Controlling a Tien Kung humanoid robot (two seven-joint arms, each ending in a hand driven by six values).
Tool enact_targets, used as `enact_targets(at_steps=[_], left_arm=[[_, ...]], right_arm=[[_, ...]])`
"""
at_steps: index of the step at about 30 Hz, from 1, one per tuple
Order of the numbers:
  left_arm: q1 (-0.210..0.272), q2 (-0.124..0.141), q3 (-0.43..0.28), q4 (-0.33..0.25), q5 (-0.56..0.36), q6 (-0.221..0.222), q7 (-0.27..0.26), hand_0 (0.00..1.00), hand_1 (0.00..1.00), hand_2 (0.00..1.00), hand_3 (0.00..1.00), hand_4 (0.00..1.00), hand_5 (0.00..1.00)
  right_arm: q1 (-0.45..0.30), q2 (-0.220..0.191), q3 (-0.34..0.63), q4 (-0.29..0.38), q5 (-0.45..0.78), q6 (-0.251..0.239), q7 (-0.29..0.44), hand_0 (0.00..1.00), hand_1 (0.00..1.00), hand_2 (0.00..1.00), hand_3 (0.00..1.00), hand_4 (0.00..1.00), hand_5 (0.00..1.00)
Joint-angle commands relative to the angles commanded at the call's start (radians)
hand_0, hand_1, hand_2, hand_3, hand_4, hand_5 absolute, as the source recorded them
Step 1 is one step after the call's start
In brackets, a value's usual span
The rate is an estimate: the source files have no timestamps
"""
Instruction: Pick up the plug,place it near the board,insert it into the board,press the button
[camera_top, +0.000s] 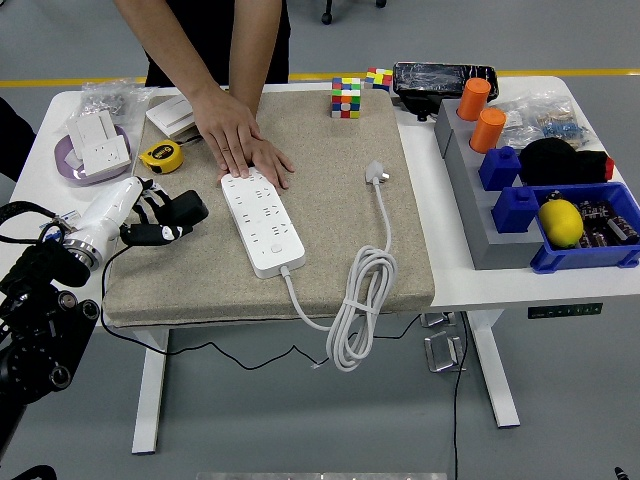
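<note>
The white power strip (262, 222) lies on the beige mat (330, 240), its far end pressed down by a person's hand (240, 148). Its white plug (376, 174) lies loose on the mat to the right. The cable (355, 305) runs from the plug to a coil hanging over the near edge. My left hand (170, 218), white with black fingers, hovers over the mat's left edge, apart from the strip. Its fingers are relaxed and hold nothing. The right hand is out of view.
A yellow tape measure (160, 154) and a purple dish with white sockets (95, 145) sit at far left. Two Rubik's cubes (346, 97) stand at the back. A grey rack with orange cylinders (481, 112), blue bins and a lemon (561, 222) fill the right.
</note>
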Motion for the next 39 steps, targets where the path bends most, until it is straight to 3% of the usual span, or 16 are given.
enact_targets(at_steps=[10, 25, 26, 31, 32, 37, 38, 39], left_arm=[[-0.004, -0.003, 0.006, 0.039, 0.000, -0.016, -0.004, 0.482, 0.313, 0.255, 0.365, 0.511, 0.096], [-0.008, -0.003, 0.029, 0.045, 0.000, -0.032, -0.006, 0.485, 0.319, 0.262, 0.389, 0.554, 0.118], [-0.009, -0.003, 0.028, 0.042, 0.000, -0.033, -0.007, 0.522, 0.399, 0.353, 0.408, 0.706, 0.158], [-0.014, -0.001, 0.017, 0.045, 0.000, -0.077, -0.007, 0.522, 0.399, 0.353, 0.408, 0.706, 0.158], [-0.015, 0.000, 0.015, 0.045, 0.000, -0.082, -0.008, 0.738, 0.640, 0.526, 0.488, 0.998, 0.313], [-0.016, 0.000, 0.005, 0.046, 0.000, -0.104, -0.016, 0.738, 0.640, 0.526, 0.488, 0.998, 0.313], [-0.016, 0.001, 0.004, 0.045, 0.000, -0.105, -0.016, 0.806, 0.783, 0.713, 0.699, 0.998, 0.447], [-0.016, 0.001, 0.002, 0.045, 0.000, -0.109, -0.017, 0.806, 0.783, 0.713, 0.699, 0.998, 0.447]], right_arm=[[0.007, -0.001, 0.005, 0.001, -0.003, 0.000, 0.000, 0.784, 0.730, 0.731, 0.757, 0.998, 0.998], [0.008, -0.001, 0.008, 0.001, -0.002, 0.000, 0.001, 0.784, 0.730, 0.731, 0.756, 0.998, 0.998], [0.008, -0.001, 0.008, 0.000, -0.002, 0.000, 0.001, 0.784, 0.730, 0.731, 0.756, 0.998, 0.998], [0.008, -0.002, 0.009, 0.001, -0.003, 0.000, 0.000, 0.784, 0.730, 0.731, 0.756, 0.998, 0.998], [0.008, -0.002, 0.010, 0.001, -0.003, 0.000, 0.000, 0.784, 0.730, 0.731, 0.756, 0.998, 0.998], [0.007, -0.001, 0.008, 0.000, -0.002, 0.000, 0.000, 0.784, 0.730, 0.731, 0.756, 0.998, 0.998], [0.007, -0.001, 0.008, 0.000, -0.002, 0.000, 0.000, 0.784, 0.730, 0.730, 0.756, 0.998, 0.998], [0.006, -0.001, 0.007, 0.000, -0.001, 0.000, 0.000, 0.784, 0.730, 0.730, 0.756, 0.998, 0.998]])
